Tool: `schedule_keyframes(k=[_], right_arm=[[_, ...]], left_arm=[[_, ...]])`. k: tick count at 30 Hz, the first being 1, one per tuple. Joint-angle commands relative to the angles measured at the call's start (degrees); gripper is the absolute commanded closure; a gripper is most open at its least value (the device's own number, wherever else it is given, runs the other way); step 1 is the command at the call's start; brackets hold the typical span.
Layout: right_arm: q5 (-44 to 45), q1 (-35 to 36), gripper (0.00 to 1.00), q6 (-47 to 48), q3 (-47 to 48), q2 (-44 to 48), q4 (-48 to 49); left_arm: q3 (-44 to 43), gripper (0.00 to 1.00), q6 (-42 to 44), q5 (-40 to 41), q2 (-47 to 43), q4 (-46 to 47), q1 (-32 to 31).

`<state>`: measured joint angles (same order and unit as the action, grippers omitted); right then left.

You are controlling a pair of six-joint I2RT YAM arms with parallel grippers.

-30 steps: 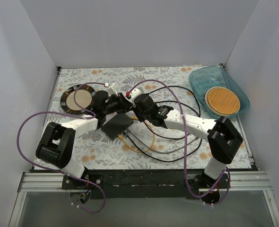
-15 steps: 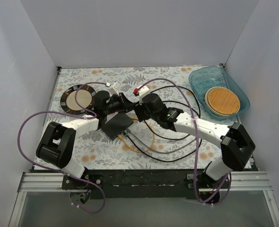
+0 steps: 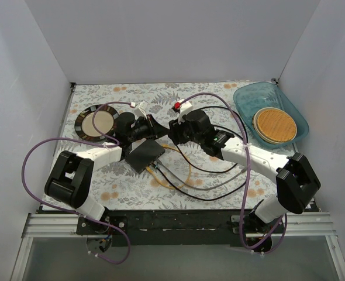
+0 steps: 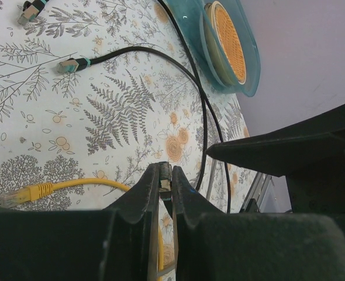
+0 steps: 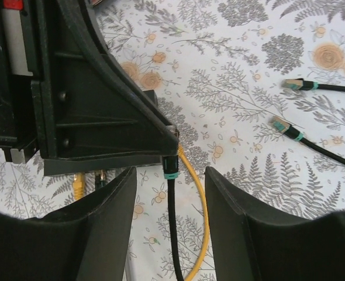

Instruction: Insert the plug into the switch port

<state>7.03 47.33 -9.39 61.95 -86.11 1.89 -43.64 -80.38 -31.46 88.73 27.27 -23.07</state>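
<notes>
The switch [image 3: 143, 155] is a flat black box lying on the flowered cloth, with yellow and black cables plugged into its near edge. My left gripper [image 3: 154, 124] hovers just beyond it. In the left wrist view this gripper [image 4: 166, 170] is shut on the plug [image 4: 165, 177], a small connector pinched at the fingertips. In the right wrist view the plug [image 5: 170, 165] shows its teal band and black cable hanging from the left fingertips [image 5: 171, 133]. My right gripper [image 5: 171, 182] is open, its fingers on either side of that cable without touching it.
A dark-rimmed plate [image 3: 95, 122] lies at the left. A blue bowl [image 3: 270, 111] with an orange disc stands at the back right. Loose black and yellow cables [image 3: 207, 178] loop across the middle. Two free teal-banded plugs [image 5: 282, 124] lie to the right.
My right gripper has opened and risen a little, still beside the left gripper. The plug stays pinched in the left gripper, which has hardly moved.
</notes>
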Motion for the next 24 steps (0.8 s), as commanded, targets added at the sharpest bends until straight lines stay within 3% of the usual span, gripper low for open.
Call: schedule_keyframes(k=[1, 10, 24], right_arm=[[-4.6, -0.3, 0.44, -1.0, -0.6, -0.7, 3.3], [-5.8, -0.3, 0.47, -1.1, -1.4, -2.3, 2.9], [-2.6, -0.5, 0.63, -1.7, -0.6, -4.5, 2.9]], left_arm=[[0.5, 1.00, 0.2, -0.4, -2.4, 0.9, -0.2], [0.4, 1.00, 0.3, -0.4, -2.7, 0.7, -0.2], [0.3, 1.00, 0.1, -1.3, -2.7, 0.8, -0.2]])
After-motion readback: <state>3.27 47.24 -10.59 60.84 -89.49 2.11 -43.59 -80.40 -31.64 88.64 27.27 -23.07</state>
